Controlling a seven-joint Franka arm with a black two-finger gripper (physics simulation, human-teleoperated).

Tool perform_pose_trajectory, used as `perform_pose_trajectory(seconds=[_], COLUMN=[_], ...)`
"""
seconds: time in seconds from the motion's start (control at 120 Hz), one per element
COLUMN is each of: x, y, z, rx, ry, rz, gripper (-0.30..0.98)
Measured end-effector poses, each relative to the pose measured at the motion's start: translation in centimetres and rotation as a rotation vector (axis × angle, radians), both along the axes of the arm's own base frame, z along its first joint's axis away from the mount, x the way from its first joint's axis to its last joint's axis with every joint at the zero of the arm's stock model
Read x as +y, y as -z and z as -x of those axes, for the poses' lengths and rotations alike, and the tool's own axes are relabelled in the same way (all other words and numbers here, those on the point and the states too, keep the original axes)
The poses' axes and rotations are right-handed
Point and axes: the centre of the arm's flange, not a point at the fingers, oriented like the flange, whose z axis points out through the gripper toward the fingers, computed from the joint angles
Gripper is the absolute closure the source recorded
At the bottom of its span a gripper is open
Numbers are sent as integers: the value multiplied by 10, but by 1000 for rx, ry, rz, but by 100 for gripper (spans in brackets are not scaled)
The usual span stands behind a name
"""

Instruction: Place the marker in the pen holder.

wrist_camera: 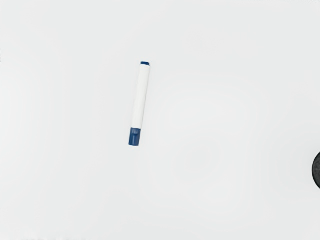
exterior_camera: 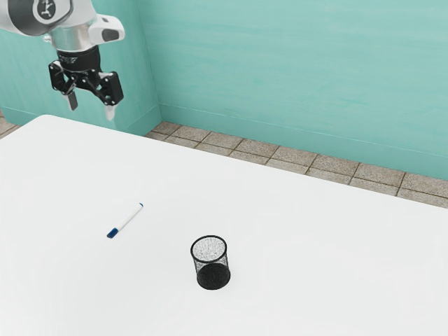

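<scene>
And here's the arm: white shell, dark grey rounded joint, ringed marking, perhaps a logo, silvery wrist, black tool, greyish fingertips!

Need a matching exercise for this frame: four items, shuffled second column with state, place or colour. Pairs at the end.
Column one
1. Marker
2. Pen holder
3. Gripper
4. Wall

Column two
A. Teal
B. Open, with nothing between its fingers, raised in the air
C. Lying on its side on the table, blue cap on
D. Black, standing upright with its open top up

Right pairs: 1-C, 2-D, 3-B, 4-A
</scene>
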Motion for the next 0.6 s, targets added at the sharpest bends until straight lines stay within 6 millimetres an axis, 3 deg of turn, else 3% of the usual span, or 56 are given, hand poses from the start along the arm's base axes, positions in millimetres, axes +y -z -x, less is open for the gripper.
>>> perform_pose_trajectory(seconds=[0.167,0.233,0.3,0.367,0.475,0.6], x=[0,13,30,22,18,17], y=[3,13,49,85,161,220], z=[3,4,8,14,23,26], rx=[-1,-2,54,109,176,175], ry=[-37,-70,-111,-107,-109,-110], rz=[-7,-6,5,10,18,23], gripper=[0,0,0,0,0,0])
